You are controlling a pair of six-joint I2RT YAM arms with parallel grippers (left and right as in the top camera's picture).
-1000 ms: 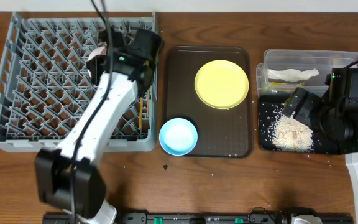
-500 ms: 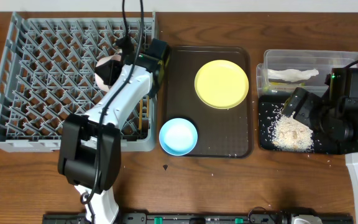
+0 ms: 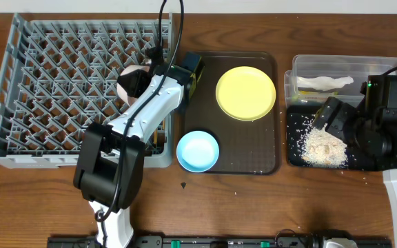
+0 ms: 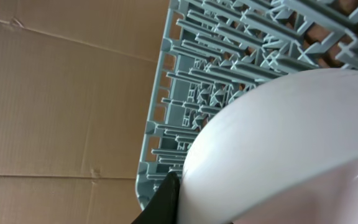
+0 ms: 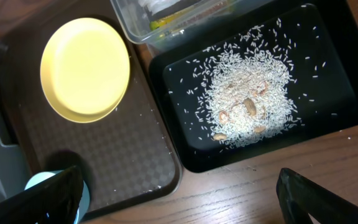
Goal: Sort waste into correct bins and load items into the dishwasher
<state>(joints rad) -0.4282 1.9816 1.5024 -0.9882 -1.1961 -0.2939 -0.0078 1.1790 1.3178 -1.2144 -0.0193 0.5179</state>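
We start at the left gripper [image 3: 133,81], which hangs over the right-hand part of the grey dish rack [image 3: 60,157] and is clamped on the white bowl [image 4: 278,143]. In the left wrist view the bowl's rim and wall fill the lower right, with one dark fingertip [image 4: 166,198] pressed against its edge. The other finger is out of sight, so we judge the grip from that contact and from the bowl being carried above the pegs. The bowl is tilted on its side and has not yet been set between the pegs, so this loading step is in hand and not finished.

The right gripper [image 3: 333,118] hovers above the black tray [image 5: 328,81] with its fingers spread wide and nothing between them. The rice scraps [image 5: 247,106] lie heaped in that tray just below it.

Beside the tray, the clear tub [image 3: 384,65] holds the paper napkin [image 3: 326,83], and a strip of green and yellow at its near edge is probably the snack wrapper [image 5: 185,15]. We judge the waste sorting to be essentially done.

Loading is what remains. The yellow plate [image 3: 246,93] and the light blue bowl [image 3: 198,151] both sit on the brown serving tray [image 3: 240,148], near the left gripper but apart from it. We cannot make out the small cup or the chopsticks, since the arm covers part of the rack.
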